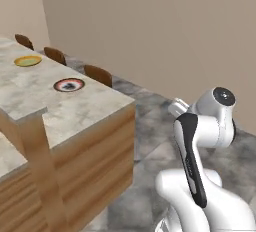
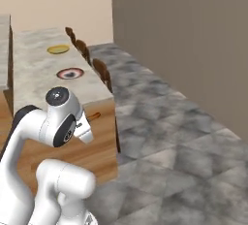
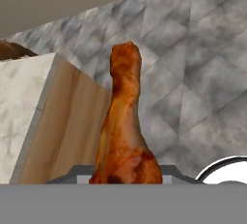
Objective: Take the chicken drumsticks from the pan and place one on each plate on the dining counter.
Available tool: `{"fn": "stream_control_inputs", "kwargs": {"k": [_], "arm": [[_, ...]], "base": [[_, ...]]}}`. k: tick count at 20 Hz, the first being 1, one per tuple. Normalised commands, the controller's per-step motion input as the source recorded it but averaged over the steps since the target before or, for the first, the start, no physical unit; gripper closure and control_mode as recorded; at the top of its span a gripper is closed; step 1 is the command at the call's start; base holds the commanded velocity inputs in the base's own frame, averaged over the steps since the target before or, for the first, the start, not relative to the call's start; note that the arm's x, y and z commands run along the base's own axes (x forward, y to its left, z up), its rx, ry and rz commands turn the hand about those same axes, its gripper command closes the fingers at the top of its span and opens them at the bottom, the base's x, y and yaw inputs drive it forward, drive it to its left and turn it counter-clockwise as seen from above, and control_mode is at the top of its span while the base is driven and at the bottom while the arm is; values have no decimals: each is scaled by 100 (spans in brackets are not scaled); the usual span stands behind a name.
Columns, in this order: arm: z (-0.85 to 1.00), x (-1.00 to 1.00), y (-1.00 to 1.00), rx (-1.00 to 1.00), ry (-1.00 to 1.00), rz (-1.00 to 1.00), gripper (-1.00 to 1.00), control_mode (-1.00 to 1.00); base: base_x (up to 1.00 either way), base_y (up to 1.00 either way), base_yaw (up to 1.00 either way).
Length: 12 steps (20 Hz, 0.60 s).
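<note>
A chicken drumstick (image 3: 124,131), glossy reddish-brown meat with its narrow bone end pointing away from the camera, stands right up the middle of the hand view, and the end effector (image 3: 124,179) is clamped tight on its thick end — the drumstick sprouts from between the grey finger parts at the bottom of that view. In the right base view a sliver of that same orange-brown drumstick (image 2: 93,116) pokes out just past the white wrist, level with the near end of the dining surface.

That surface (image 1: 30,88), long, topped in mottled beige-grey stone with plain wood-panel sides, runs off to the arm's left. Two plates sit on it, well apart from the arm: the nearer one is the red-rimmed white plate with a dark centre (image 1: 68,84), and beyond it lies the yellow plate with a greenish centre (image 1: 27,61). Both plates are bare. Brown chair backs (image 1: 98,75) line the far side of the surface. Beneath the drumstick in the hand view lies grey tiled floor (image 3: 202,73), with the corner of the surface at the left.
</note>
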Motion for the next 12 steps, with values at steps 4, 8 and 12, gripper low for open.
{"fn": "stream_control_inputs", "kwargs": {"k": [4,8,12], "arm": [[0,0,0,0,0,0,100,100],[0,0,0,0,0,0,100,100],[0,0,0,0,0,0,100,100]], "base": [[55,-100,24],[85,-100,18],[88,-100,31]]}}
